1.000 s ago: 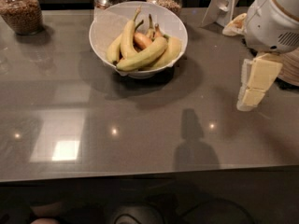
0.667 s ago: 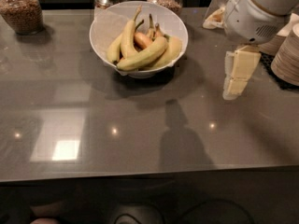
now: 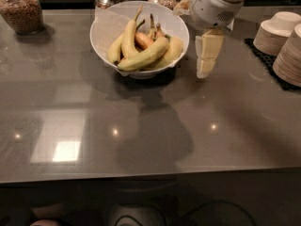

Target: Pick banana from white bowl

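The white bowl (image 3: 106,28) stands on the grey counter at the back centre and holds several bananas. The banana (image 3: 145,54), long, greenish-yellow and with a dark tip at its left end, lies across the front of the pile. A paler banana (image 3: 129,34) with a long stem and a small orange-brown fruit (image 3: 143,39) lie behind it. My gripper (image 3: 207,60) hangs just right of the bowl, above the counter, its cream fingers (image 3: 211,46) pointing down. It holds nothing.
Two stacks of tan dishes (image 3: 282,41) stand on a black mat at the right edge. Glass jars (image 3: 19,8) of dry food line the back of the counter (image 3: 141,126). My arm's shadow falls on the counter in front of the bowl.
My arm and gripper have moved left, from the right side of the counter to just beside the bowl. The view has not shifted, and the bowl sits where it was.
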`<state>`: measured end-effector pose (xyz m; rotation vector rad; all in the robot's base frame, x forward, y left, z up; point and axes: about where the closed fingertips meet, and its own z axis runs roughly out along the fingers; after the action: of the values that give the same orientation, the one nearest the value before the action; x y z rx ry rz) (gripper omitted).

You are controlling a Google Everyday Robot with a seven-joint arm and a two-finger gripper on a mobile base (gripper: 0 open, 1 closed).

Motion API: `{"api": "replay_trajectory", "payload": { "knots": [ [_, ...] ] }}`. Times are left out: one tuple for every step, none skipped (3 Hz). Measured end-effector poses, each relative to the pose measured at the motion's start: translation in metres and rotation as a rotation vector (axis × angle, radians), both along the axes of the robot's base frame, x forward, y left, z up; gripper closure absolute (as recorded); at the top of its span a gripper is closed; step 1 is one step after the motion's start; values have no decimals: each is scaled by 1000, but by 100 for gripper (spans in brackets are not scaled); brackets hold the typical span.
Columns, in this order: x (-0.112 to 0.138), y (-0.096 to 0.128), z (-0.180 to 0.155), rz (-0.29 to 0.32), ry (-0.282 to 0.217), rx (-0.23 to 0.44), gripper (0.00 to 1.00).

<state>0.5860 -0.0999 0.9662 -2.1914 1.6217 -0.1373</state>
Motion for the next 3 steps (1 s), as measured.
{"api": "replay_trajectory", "payload": {
  "knots": [
    [34, 27, -6, 64, -6, 13, 0],
    [62, 54, -10, 96, 18, 92, 0],
    [69, 58, -6, 98, 7, 113, 0]
  ]
}}
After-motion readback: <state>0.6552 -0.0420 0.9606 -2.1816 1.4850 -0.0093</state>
